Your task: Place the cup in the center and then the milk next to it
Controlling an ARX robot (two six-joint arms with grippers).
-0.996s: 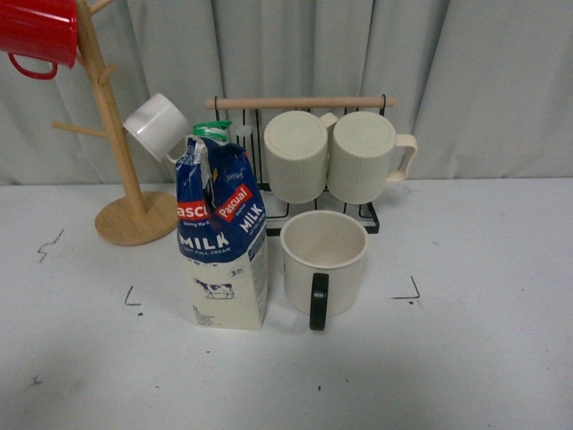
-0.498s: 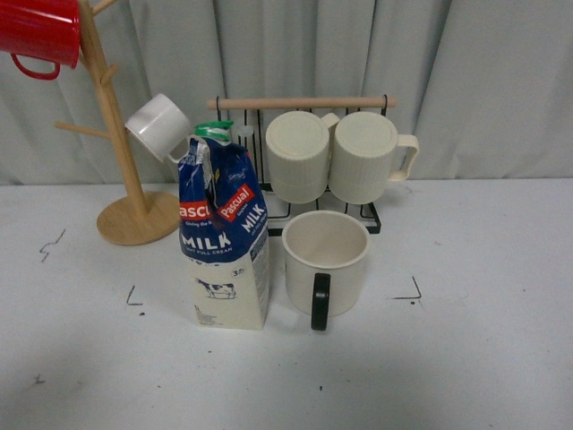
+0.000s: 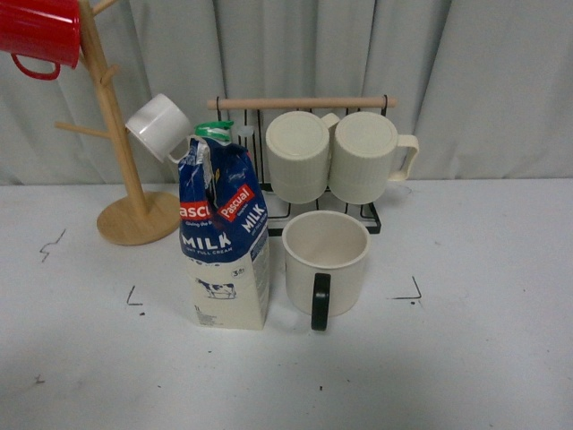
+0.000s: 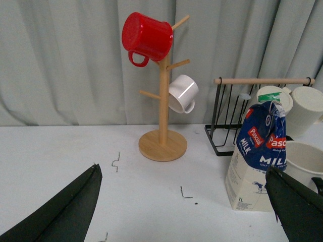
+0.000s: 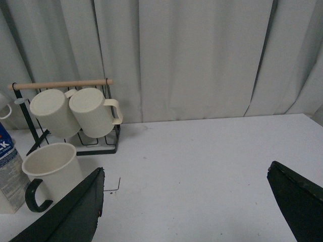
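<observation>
The cup (image 3: 324, 260), cream-white with a black handle facing the front, stands upright on the white table inside the centre patch (image 3: 367, 309) bounded by black corner marks. The milk carton (image 3: 224, 237) stands upright just left of it, a small gap between them. Both show in the left wrist view, milk (image 4: 257, 161) and cup (image 4: 303, 159), and in the right wrist view, cup (image 5: 50, 171) and milk (image 5: 10, 171). My left gripper (image 4: 186, 212) is open and empty, back from the milk. My right gripper (image 5: 186, 206) is open and empty over bare table right of the cup. Neither arm shows in the front view.
A black wire rack (image 3: 309, 152) with a wooden bar holds two ribbed cream mugs (image 3: 358, 157) behind the cup. A wooden mug tree (image 3: 125, 210) at the back left carries a red mug (image 3: 36, 31) and a small white cup (image 3: 157, 125). Grey curtain behind.
</observation>
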